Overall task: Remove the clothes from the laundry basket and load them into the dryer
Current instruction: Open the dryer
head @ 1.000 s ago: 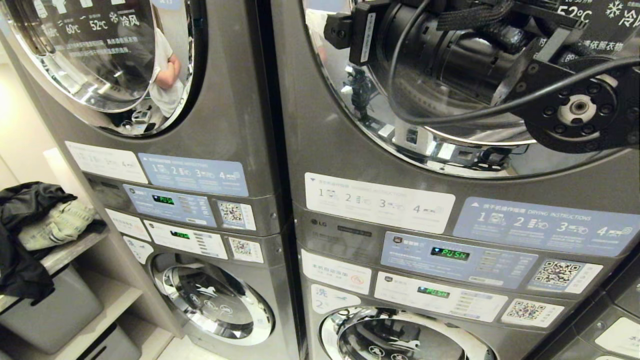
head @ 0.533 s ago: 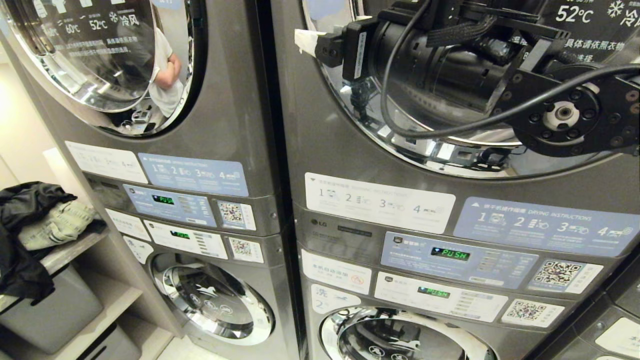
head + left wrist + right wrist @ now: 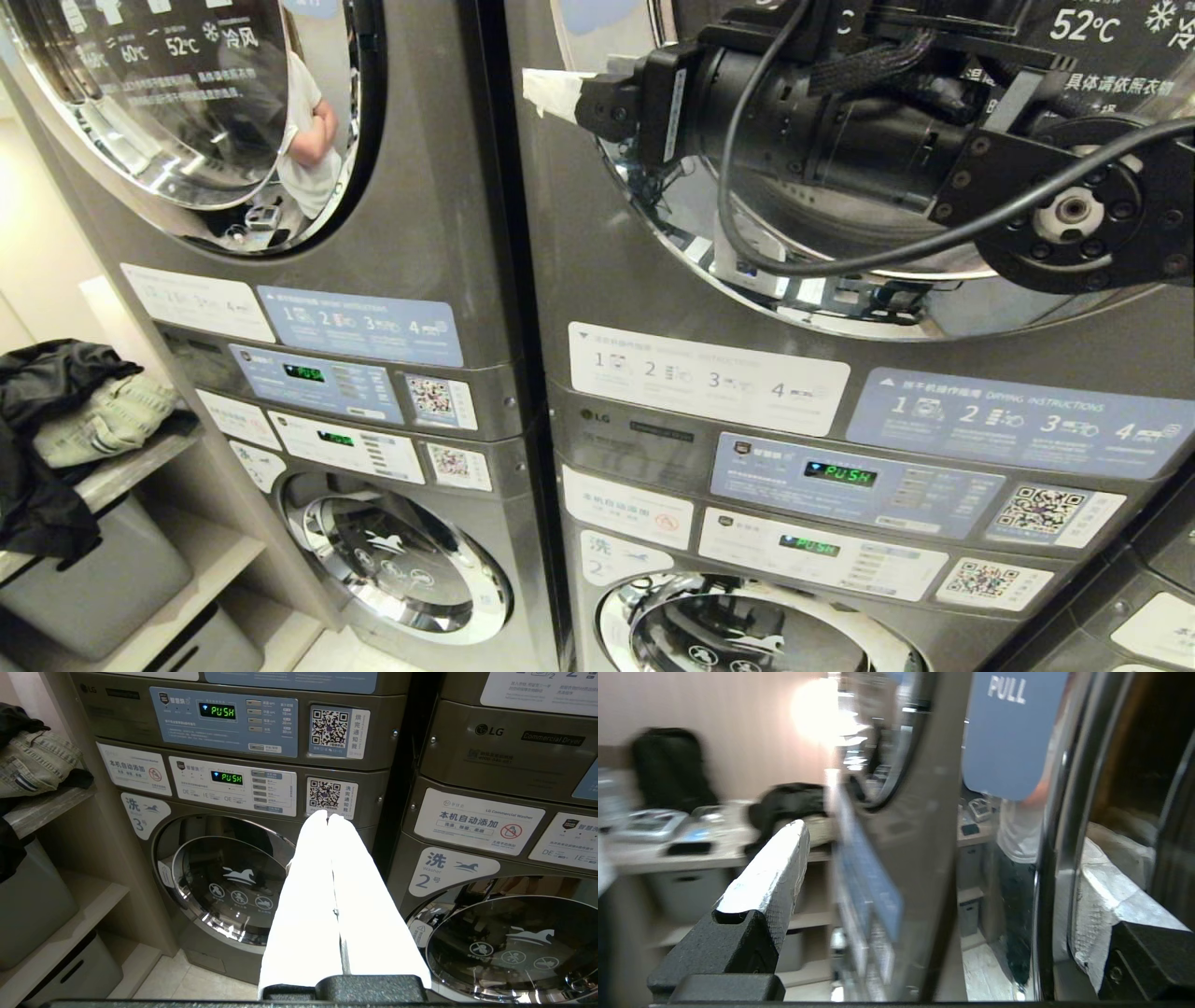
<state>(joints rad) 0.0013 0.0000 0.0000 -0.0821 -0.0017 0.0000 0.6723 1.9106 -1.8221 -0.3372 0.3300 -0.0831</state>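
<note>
**Right gripper spread wide at the dryer door's edge**

Closest to us, our black right arm point(image 3: 934, 159) reaches across the round chrome-rimmed glass door point(image 3: 840, 280) of the grey upper dryer point(image 3: 597, 261) on the right-hand stack. Our right gripper point(image 3: 934, 858) is spread wide and grasps nothing: one white-taped finger point(image 3: 770, 868) lies outside the door's left edge, the other point(image 3: 1101, 891) on the drum side, with the door's edge between them beside a blue "PULL" label point(image 3: 1008, 732).

Our left gripper point(image 3: 329, 896) hangs lower, its white-wrapped fingers pressed together and empty, pointing toward the grey front-load washers point(image 3: 224, 882) below.

Further off, at the left, the clothes wait: a black garment point(image 3: 47, 392) and a pale green denim piece point(image 3: 107, 420) heaped on the edge of a light wooden shelf point(image 3: 121, 476). Grey storage bins point(image 3: 93, 579) sit beneath it.

Farthest, a person in a white shirt point(image 3: 308, 140) shows reflected in the left dryer's door.
</note>
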